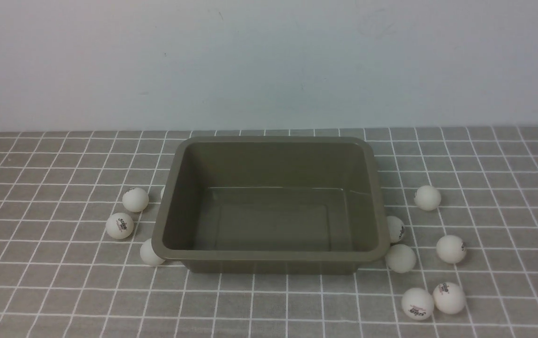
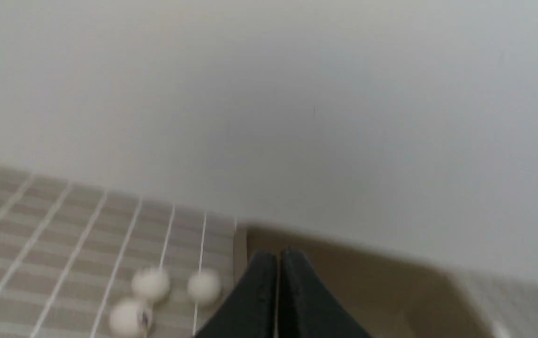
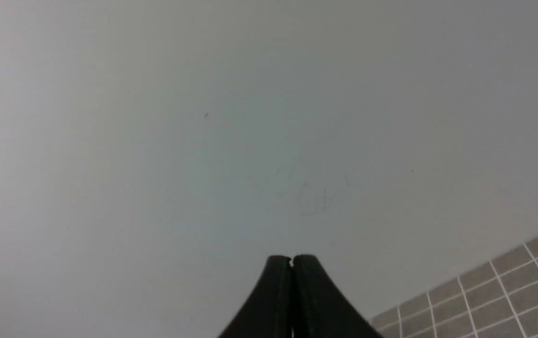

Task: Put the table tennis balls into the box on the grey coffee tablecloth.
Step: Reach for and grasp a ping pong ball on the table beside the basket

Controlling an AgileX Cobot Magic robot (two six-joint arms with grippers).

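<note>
- Here, in the front view, a rectangular olive-brown plastic box (image 1: 269, 257) with rounded corners and a flared rim sits mid-way across a grey-brown fabric tablecloth (image 1: 62, 291) gridded with thin white lines. A pale plain wall (image 1: 269, 61) stands behind it.
- Small matte white table tennis balls (image 1: 119, 226) all lie on the cloth outside the box. Three are near its left side, one of them tucked against the front-left corner, and a sliver of a fourth shows at the left wall. Six lie on its right: one just beside the rim, and the nearest two touching each other.
- In the left wrist view, which is blurred, the black left gripper (image 2: 278, 258) is clenched, its fingers pressed flat together with nothing between them. It is held up short of the box (image 2: 391, 281). Three balls (image 2: 151, 284) rest on the tablecloth (image 2: 39, 244) just beside the box.
- In the right wrist view, the black right gripper (image 3: 291, 260) is likewise clamped tight on nothing. It faces the wall (image 3: 203, 141), with only a corner of the tablecloth (image 3: 508, 291) in sight.
</note>
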